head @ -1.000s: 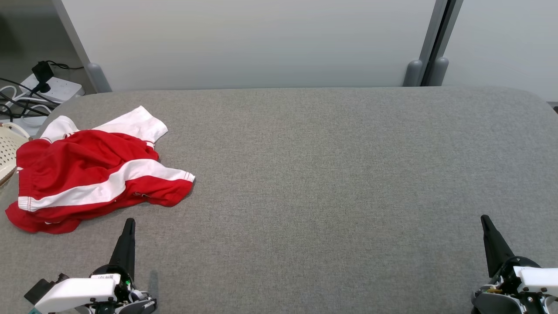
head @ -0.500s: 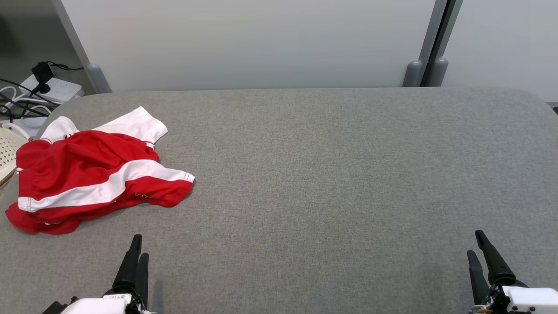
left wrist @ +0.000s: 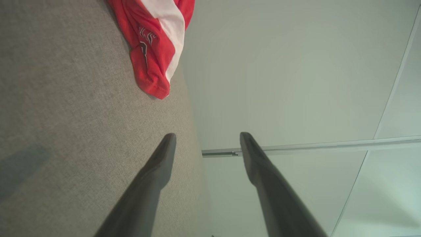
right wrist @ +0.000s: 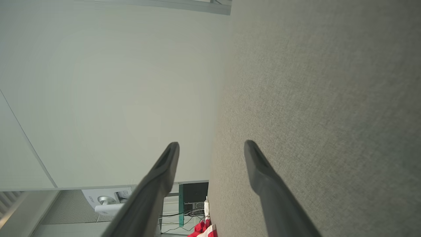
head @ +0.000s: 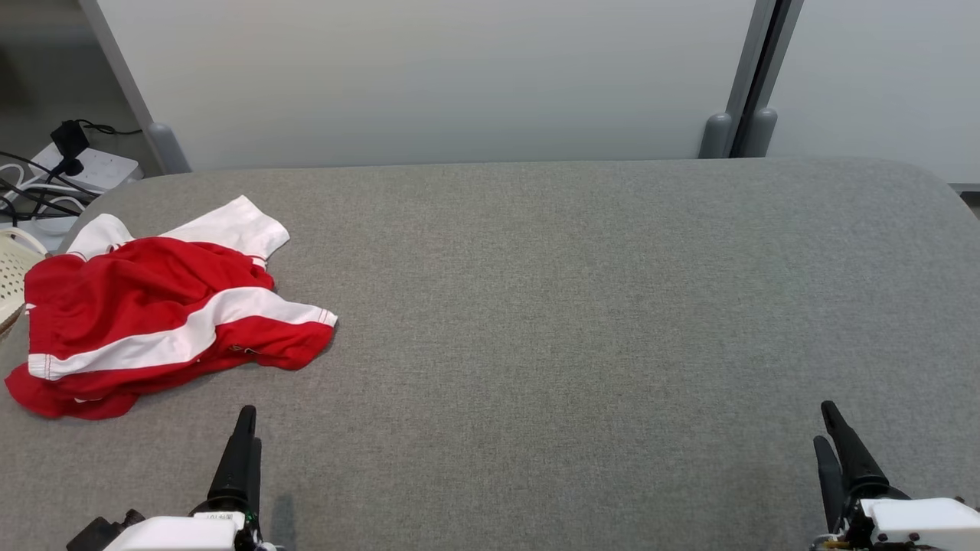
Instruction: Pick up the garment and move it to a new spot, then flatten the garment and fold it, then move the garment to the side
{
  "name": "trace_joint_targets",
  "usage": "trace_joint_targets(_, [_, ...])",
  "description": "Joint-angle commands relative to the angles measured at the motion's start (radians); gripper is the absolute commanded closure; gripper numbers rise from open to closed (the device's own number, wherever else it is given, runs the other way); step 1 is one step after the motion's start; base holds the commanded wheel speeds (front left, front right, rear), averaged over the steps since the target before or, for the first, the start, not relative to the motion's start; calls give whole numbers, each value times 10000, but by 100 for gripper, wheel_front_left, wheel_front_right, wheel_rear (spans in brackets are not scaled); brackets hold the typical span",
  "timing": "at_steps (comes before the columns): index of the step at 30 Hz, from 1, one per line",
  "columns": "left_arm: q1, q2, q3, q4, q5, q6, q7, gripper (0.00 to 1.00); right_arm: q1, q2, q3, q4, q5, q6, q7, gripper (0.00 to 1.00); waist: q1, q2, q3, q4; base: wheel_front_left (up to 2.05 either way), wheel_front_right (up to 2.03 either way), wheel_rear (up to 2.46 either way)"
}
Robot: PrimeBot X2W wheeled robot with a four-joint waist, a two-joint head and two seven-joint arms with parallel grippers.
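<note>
Left gripper (left wrist: 208,135) and right gripper (right wrist: 212,143) spread, empty, at table (head: 574,306) near edge. Garment (head: 153,314) bunched at table's left edge; a shallow pinch could snag one layer and drag it off.

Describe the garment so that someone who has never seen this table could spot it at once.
Start at the wide grey table before the pale wall panels. Go to its left end, ahead of the left gripper and beside a cream basket at the edge. There the garment lies crumpled: bright red with a broad white band, unlike the cream basket and grey cloth.
</note>
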State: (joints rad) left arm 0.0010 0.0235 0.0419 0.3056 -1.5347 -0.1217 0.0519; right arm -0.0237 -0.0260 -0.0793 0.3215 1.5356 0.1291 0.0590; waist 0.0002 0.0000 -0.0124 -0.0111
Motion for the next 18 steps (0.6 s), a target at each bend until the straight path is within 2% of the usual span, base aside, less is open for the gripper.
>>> trace_joint_targets(1, [-458,140,48,-376,406,-17,-78,0,-463,-169,138,-318,-310,4,-155,0,-1,0,-6,-18,0,0,0])
trace_joint_targets(10, [-458,142,26,-707,1834,-3,-343,0,-539,-218,477,-454,-1593,5,-419,0,-1,0,-27,-77,0,0,0])
trace_joint_targets(18, [-468,153,-115,-1107,3221,258,-578,0,-591,-258,756,-638,-2951,6,-655,0,-1,0,-37,-113,0,0,0])
